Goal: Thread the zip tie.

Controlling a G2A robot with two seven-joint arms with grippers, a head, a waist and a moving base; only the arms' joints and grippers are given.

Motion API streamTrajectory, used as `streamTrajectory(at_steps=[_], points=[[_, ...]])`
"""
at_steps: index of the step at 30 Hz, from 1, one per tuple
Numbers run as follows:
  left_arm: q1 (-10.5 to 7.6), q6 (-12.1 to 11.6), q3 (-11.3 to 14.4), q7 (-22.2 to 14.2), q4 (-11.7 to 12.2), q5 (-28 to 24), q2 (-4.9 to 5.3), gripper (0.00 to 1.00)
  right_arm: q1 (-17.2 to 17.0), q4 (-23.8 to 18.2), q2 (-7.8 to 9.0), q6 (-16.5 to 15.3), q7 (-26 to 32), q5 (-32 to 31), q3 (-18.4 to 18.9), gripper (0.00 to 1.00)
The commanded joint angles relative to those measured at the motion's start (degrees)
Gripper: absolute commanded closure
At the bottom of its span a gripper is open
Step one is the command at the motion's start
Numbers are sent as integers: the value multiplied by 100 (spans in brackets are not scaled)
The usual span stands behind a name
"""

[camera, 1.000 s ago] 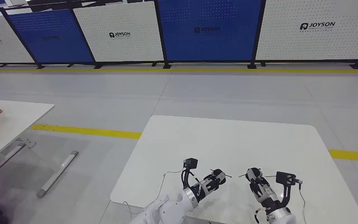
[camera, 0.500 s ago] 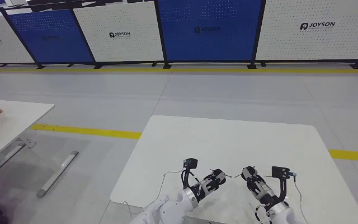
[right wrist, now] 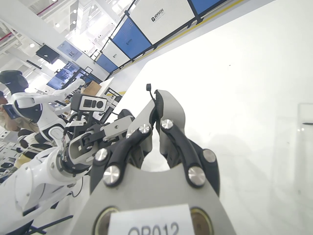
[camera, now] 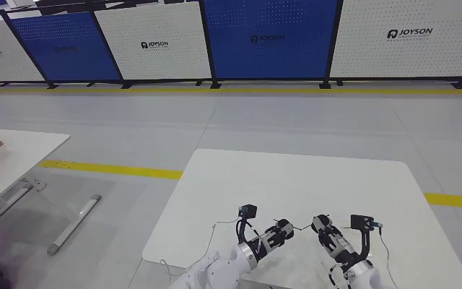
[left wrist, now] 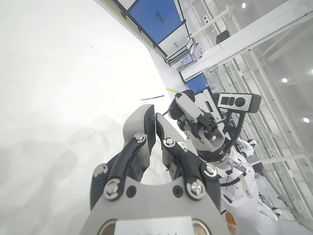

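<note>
The zip tie (right wrist: 148,87) is thin and black. Its small square head stands free just past the tips of the right tool (right wrist: 154,100), at mid-frame in the right wrist view. From there the strap bends down between that tool's closed fingers. A separate thin black piece is pinched at the fingertips of the left tool (left wrist: 154,116).

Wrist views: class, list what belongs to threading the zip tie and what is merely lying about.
Job: thin black plastic zip tie; left gripper and right gripper, each pinching its own thin black piece.
Lying about: loose thin black strip on white table; blue and white pegboard panels.
</note>
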Motion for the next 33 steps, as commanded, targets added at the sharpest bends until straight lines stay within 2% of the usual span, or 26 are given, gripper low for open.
streamTrajectory(at_steps=[1,4,7,9,12,18,24,30,33], points=[[-6,-3,-1,10,-1,23,0,100,0,0,0,0,0,0,0,100],[-89,-162,8,178,143,693,29,100,0,0,0,0,0,0,0,100],[-133,-573,-32,183,287,877,58,100,0,0,0,0,0,0,0,100],[-129,-725,-61,244,346,1108,81,100,0,0,0,0,0,0,0,100],[-112,-931,-46,213,376,1167,97,100,0,0,0,0,0,0,0,100],[-108,-947,-47,215,378,1160,99,100,0,0,0,0,0,0,0,100],[-108,-947,-47,215,378,1160,99,100,36,156,-109,304,-625,-166,-222,100],[-108,-947,-47,215,378,1160,99,100,88,304,-193,382,-880,-504,-480,100],[-108,-947,-47,215,378,1160,99,100,88,304,-193,382,-880,-504,-480,100]])
